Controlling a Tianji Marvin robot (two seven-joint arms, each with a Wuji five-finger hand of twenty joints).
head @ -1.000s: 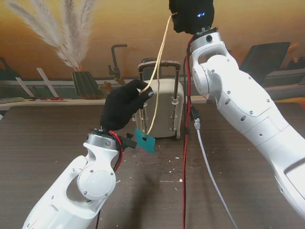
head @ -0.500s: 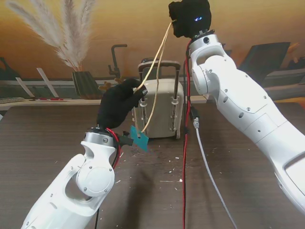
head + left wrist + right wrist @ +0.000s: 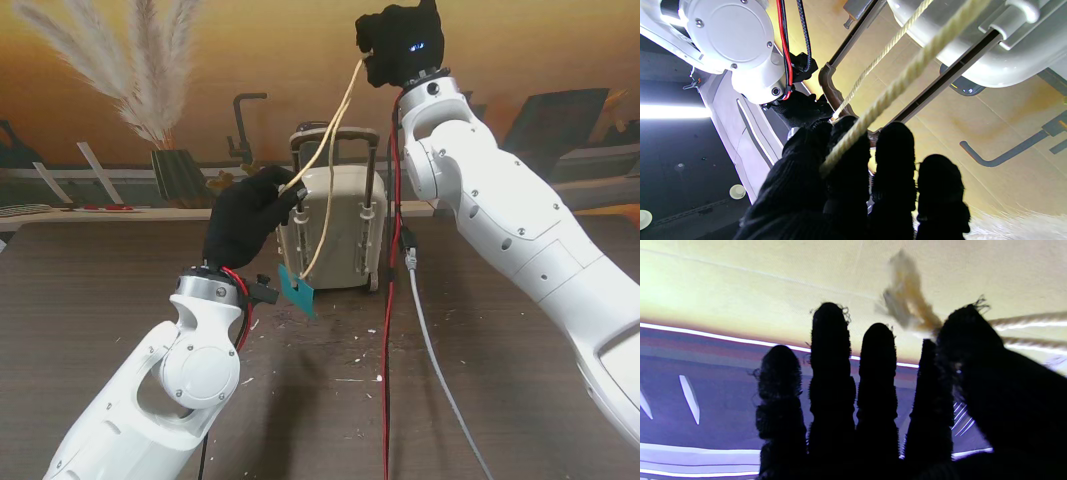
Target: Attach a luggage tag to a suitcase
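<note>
Stand view: suitcase (image 3: 335, 225) upright, handle skyward.

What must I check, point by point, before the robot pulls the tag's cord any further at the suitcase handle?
1. Right robot hand grips the upper end of the cord: ok, pinched between thumb and fingers in the right wrist view.
2. Left robot hand holds the cord at the suitcase handle: ok, cord runs into its fingers.
3. Cord passes around the handle: cannot tell.
4. Teal luggage tag hangs free from the cord: ok, in front of the suitcase.
5. Suitcase stands upright: ok.
6. Red cable clear of the cord: cannot tell.
</note>
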